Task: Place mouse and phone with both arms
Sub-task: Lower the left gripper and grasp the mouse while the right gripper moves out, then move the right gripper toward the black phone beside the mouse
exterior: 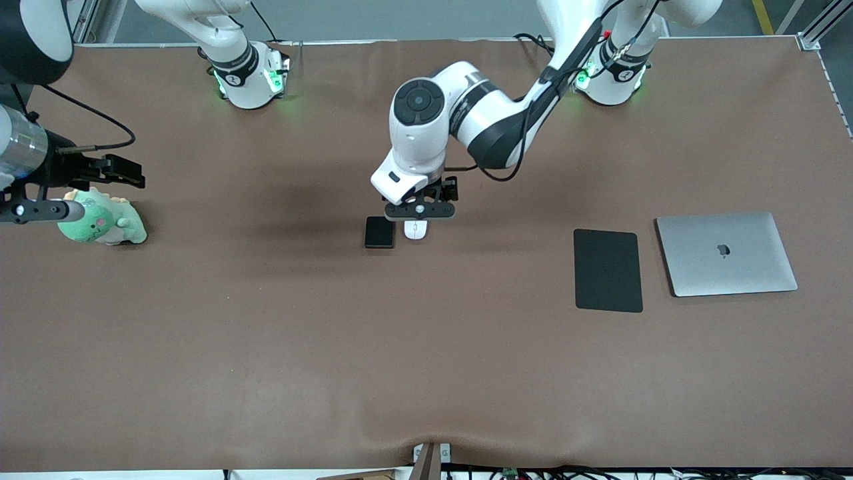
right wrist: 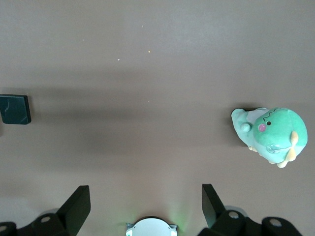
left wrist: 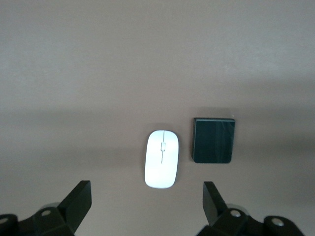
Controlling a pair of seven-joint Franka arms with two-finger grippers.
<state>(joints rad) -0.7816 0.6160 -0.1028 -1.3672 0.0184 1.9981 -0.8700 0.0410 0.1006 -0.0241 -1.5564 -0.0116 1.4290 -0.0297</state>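
Nothing placed: mouse (exterior: 416,230) and phone (exterior: 380,233) lie untouched; left gripper (exterior: 420,211) over the mouse, right gripper (right wrist: 146,204) waiting, both wide open, empty.

White jointed arms (exterior: 466,113), black bands, cables, green-lit bases (exterior: 250,83).

High front camera; both wrist cameras face down, sharing the phone (left wrist: 213,141).

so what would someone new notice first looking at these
Probably the left gripper, open above the white mouse, with the black phone lying just beside it mid-table. Next, the green plush toy at the right arm's end, near the open right gripper.
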